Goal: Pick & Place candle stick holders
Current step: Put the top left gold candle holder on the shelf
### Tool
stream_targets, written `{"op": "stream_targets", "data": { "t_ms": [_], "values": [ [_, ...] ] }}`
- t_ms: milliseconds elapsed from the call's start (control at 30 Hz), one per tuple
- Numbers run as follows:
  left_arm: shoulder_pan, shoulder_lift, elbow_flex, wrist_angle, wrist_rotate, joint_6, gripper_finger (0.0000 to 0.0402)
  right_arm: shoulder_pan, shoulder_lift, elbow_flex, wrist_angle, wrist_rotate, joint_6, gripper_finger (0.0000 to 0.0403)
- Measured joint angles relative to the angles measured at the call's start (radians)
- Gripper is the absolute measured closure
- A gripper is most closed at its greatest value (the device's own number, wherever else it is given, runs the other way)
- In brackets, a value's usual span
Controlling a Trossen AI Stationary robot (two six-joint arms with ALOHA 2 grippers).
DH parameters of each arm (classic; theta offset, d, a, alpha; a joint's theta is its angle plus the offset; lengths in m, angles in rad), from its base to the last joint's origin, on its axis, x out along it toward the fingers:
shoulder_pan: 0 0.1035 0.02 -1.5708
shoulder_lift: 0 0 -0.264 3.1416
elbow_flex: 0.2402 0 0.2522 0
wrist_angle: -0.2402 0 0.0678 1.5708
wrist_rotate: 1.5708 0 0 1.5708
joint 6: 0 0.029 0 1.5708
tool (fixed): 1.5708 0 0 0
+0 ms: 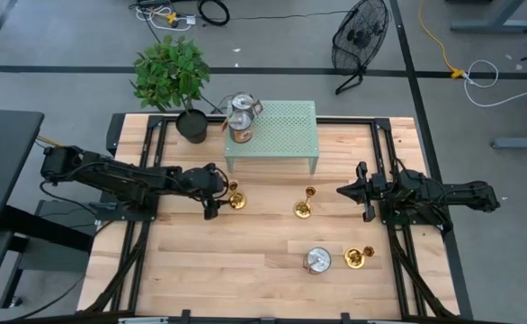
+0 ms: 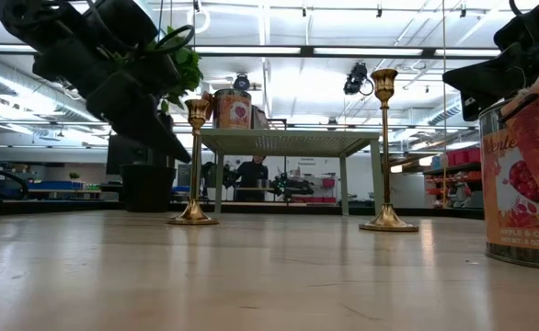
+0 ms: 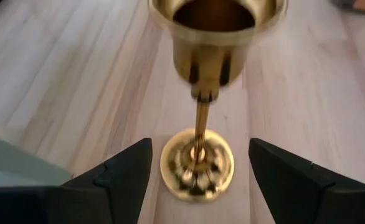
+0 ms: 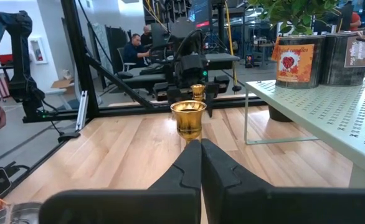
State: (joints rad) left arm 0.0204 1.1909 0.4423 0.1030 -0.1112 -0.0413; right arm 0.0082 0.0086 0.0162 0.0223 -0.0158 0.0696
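In the left wrist view the gold holder's [image 3: 198, 118] cup is blurred and cut off. At three o'clock, low view, a labelled tin [image 2: 527, 175] runs past the edge.

One camera looks straight down on the whole table [image 1: 272, 261], one sits level at its surface, and each wrist camera peers closely past its fingers, all sharing the left candle stick holder [image 1: 236, 199]

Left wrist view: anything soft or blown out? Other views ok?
Left wrist: holder cup blurred, base sharper, left gripper open around it. Low: backlit by ceiling lights, left arm in silhouette, tin close and soft. High: even light, sharp.
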Motion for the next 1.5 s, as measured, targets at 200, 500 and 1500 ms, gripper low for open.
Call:
{"op": "stream_targets", "data": {
  "t_ms": [200, 500, 1500],
  "values": [
    [0.000, 0.003, 0.000, 0.057, 0.000, 0.001, 0.0124, 0.000, 0.000, 0.000, 0.000, 0.000, 0.000, 0.0400],
    [0.000, 0.033, 0.000, 0.084, 0.000, 0.000, 0.0124, 0.000, 0.000, 0.000, 0.000, 0.000, 0.000, 0.0400],
    [0.001, 0.146, 0.000, 0.214, 0.000, -0.052, 0.0194, 0.000, 0.000, 0.000, 0.000, 0.000, 0.000, 0.0400]
  ]
}}
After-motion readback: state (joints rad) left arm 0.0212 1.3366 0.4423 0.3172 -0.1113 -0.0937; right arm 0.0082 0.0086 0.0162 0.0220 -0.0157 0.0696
